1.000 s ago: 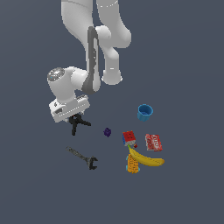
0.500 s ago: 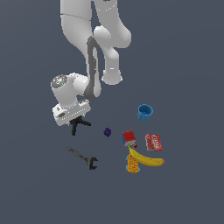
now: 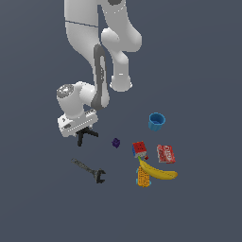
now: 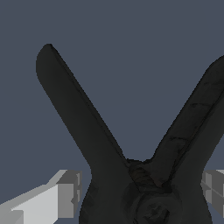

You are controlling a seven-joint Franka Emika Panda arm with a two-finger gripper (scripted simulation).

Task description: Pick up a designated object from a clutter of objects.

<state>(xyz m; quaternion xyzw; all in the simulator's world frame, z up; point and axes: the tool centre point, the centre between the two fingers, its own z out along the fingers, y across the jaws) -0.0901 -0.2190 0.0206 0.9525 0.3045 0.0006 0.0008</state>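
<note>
My gripper [image 3: 81,133] sits low over the black spring clamp [image 3: 86,135], which lies on the table [image 3: 198,208] at the exterior view's left, well apart from the rest of the clutter. In the wrist view the clamp [image 4: 131,148] fills the picture, its two handles splaying out in a V from the pivot, and one of my fingers [image 4: 48,197] shows pale on each side of that pivot, so I am straddling the narrow waist where the handles meet. That is the sensible place to take it: the handles spread too wide to span, while the pivot is compact and close to the balance point. My fingers look close to the clamp's body, but I cannot tell from either view whether they are pressing on it or standing just off it, nor whether the clamp is on the table or raised. The other things are out of my way: the grey wrench [image 3: 90,170] lies near, toward the bottom of the exterior view, the purple block [image 3: 116,142] just beside the clamp toward the exterior view's right, and the blue cup [image 3: 157,121], coloured cube [image 3: 139,149], red box [image 3: 166,153], banana [image 3: 158,172] and yellow-blue toy [image 3: 143,178] farther right. I judge the next need to be a firm grip before any lift, since a clamp held off-centre could swing.
</note>
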